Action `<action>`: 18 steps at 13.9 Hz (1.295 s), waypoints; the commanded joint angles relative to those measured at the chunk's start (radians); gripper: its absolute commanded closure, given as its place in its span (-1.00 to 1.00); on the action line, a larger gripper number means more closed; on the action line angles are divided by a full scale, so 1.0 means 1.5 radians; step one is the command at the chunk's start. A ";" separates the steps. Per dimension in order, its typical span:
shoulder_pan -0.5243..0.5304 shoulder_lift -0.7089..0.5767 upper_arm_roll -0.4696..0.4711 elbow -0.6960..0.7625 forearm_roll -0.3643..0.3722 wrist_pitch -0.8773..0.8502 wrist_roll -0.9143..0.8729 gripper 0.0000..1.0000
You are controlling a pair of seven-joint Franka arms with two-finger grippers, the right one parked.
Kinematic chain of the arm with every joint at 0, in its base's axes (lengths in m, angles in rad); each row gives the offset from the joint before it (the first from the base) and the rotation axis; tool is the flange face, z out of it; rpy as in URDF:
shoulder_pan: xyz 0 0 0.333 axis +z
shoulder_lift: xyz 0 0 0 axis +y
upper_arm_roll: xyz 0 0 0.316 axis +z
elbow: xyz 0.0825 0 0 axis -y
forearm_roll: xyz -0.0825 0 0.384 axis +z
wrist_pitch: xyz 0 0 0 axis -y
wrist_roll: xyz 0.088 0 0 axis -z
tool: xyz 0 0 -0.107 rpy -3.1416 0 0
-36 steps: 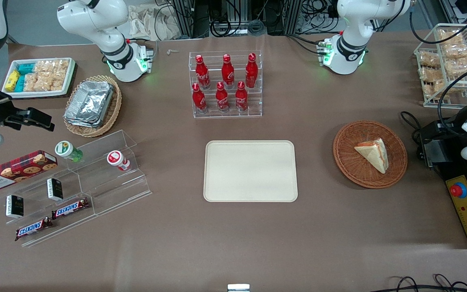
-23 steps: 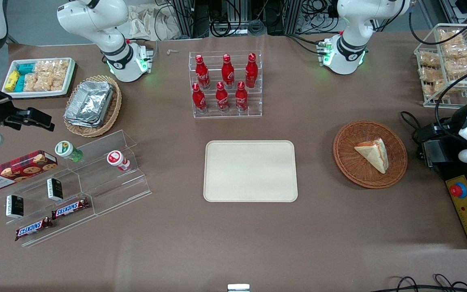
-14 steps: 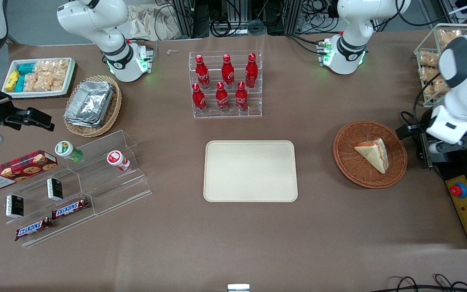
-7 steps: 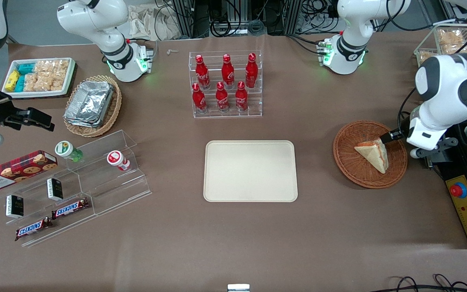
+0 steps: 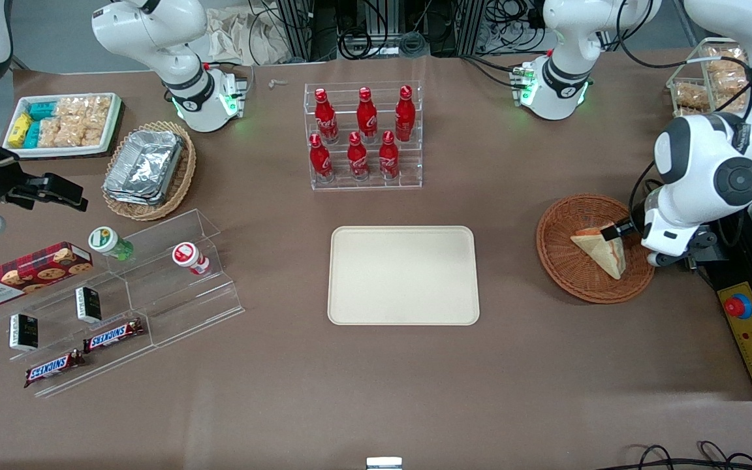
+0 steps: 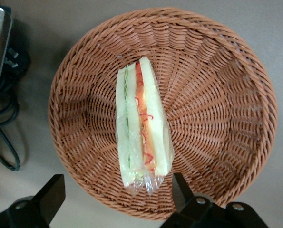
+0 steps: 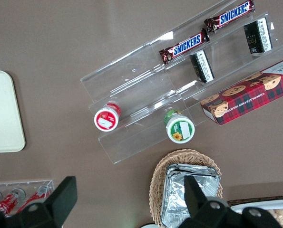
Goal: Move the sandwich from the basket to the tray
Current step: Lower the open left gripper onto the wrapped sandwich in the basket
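Observation:
The sandwich (image 5: pixel 601 251), a pale wedge in clear wrap with red and green filling, lies in the reddish-brown wicker basket (image 5: pixel 565 261) toward the working arm's end of the table. The left gripper (image 5: pixel 619 230) hangs open over the basket's rim, just above the sandwich's broad end, holding nothing. In the left wrist view the sandwich (image 6: pixel 141 128) lies lengthwise in the basket (image 6: pixel 217 109), and the gripper (image 6: pixel 116 195) straddles its wrapped end with its fingers (image 6: pixel 181 190) wide apart. The cream tray (image 5: pixel 403 274) lies at mid-table, bare.
A clear rack of red bottles (image 5: pixel 363 137) stands farther from the camera than the tray. A black control box with a red button (image 5: pixel 751 333) and a wire rack of snacks (image 5: pixel 709 85) flank the basket. Acrylic snack shelves (image 5: pixel 121 294) stand toward the parked arm's end.
The left arm has swung in from the table's edge over the basket. Its open gripper now hangs above the sandwich's broad end. The sandwich and basket have not moved.

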 commanded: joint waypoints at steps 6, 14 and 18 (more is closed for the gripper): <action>-0.001 0.044 -0.006 -0.018 -0.005 0.057 -0.073 -1.00; 0.001 0.069 -0.005 -0.013 -0.006 0.069 -0.120 -0.13; -0.005 0.072 -0.007 0.002 -0.005 0.060 -0.145 0.78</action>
